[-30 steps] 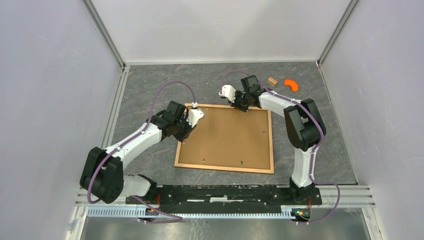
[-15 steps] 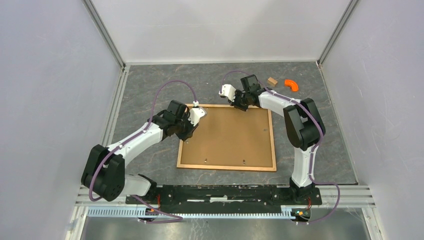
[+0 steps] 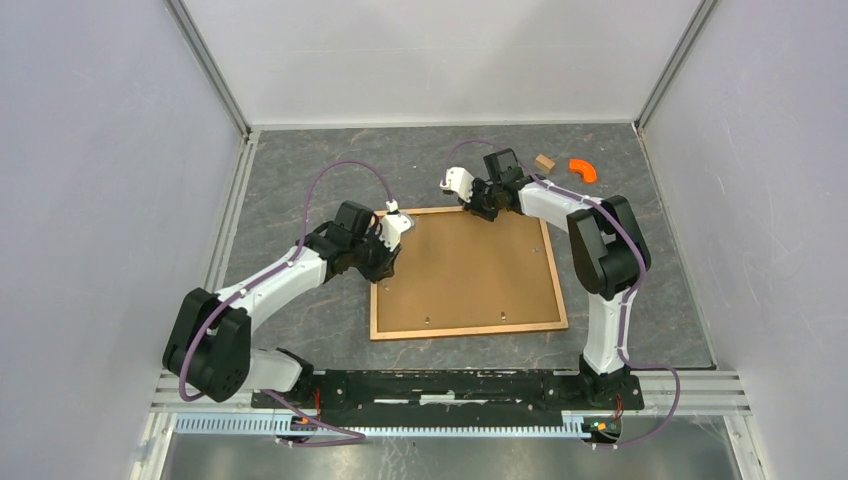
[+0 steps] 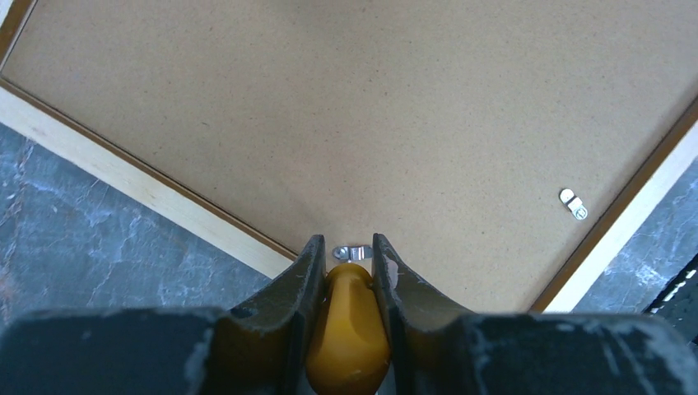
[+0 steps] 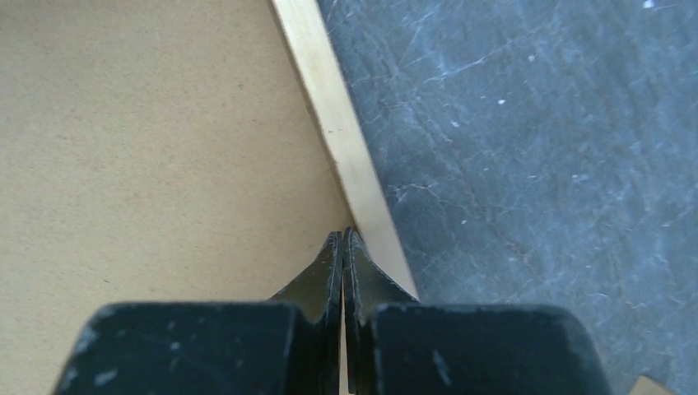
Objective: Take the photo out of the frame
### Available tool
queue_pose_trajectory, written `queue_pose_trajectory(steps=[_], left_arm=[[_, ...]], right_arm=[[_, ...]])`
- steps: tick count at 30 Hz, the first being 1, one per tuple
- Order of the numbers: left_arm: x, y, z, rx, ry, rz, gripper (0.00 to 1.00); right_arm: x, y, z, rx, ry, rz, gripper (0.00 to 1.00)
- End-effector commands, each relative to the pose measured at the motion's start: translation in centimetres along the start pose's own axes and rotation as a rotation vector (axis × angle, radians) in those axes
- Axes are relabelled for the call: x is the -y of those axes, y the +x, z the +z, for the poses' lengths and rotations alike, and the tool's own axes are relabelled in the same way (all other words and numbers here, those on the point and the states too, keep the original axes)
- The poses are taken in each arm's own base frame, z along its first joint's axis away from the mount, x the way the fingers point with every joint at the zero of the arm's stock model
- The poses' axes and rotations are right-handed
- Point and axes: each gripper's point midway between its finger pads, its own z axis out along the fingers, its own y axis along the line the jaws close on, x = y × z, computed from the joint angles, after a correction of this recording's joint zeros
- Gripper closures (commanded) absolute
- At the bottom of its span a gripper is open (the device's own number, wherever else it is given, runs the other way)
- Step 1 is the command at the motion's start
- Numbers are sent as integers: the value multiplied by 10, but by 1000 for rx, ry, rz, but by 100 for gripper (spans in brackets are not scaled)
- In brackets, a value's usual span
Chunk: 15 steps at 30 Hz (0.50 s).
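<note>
The left gripper (image 4: 346,247) is clamped on a rounded yellow piece (image 4: 346,333), whose tip meets a small metal tab (image 4: 352,252) just inside the left border of the frame (image 3: 470,329). The right gripper (image 5: 343,240), jaws pressed together, touches the inner side of the frame's far border. Bare table (image 3: 300,170) rings the frame on every side. A wooden block (image 3: 544,162) and an orange curved piece (image 3: 583,170) sit well apart from it near the table's far right corner. The frame lies back up and slightly skewed, mid-table, its brown backing board (image 3: 470,270) hiding the photo. Both arms reach forward, elbows bent outward
</note>
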Motion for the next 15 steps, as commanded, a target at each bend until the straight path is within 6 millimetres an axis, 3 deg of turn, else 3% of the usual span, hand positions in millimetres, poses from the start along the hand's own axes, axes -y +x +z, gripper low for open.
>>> queue_pose_trajectory(steps=[1,15], left_arm=[[20,-15,8,85,93,-43,98],[34,-12,6,96,165,6,98]], right_arm=[[-14,13,9,-42,-56,28,100],[-12,16,9,-47,-55,51,100]])
